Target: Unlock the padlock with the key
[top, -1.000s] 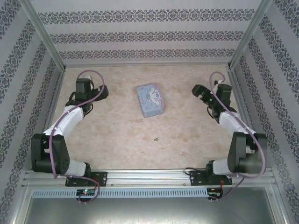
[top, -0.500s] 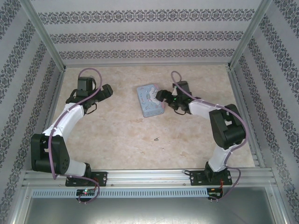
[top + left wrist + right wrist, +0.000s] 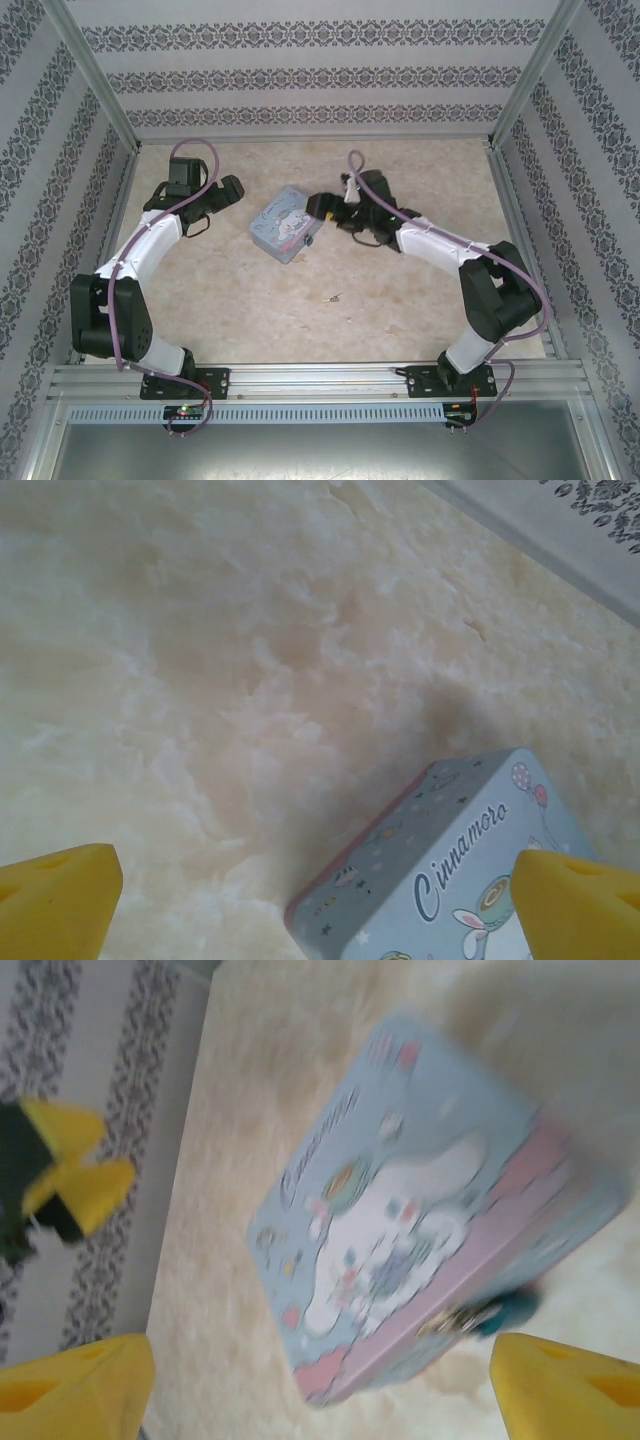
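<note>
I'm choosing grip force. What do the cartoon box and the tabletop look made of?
The cartoon box looks like thin printed metal: smooth satin faces, rounded corners and crisp artwork, though plastic is possible. The tabletop looks like a matt, marbled beige sheet, perhaps laminate; no glare shows.

right wrist view motion-blurred throughout; tin (image 3: 400, 1210) print soft, lettering unreadable there; padlock (image 3: 505, 1312) only teal smear at tin's lower right edge, shackle and keyhole not resolvable; right gripper (image 3: 320, 1390) pads (image 3: 570, 1385) cut by bottom edge; left gripper (image 3: 75, 1160) a blurred yellow-and-dark shape, partly cut by left edge

left wrist view: tin cut by bottom edge, one corner and part of lid visible; own pads cut off at both bottom corners

top view: key (image 3: 333, 297) a dark speck, shape not tellable
</note>
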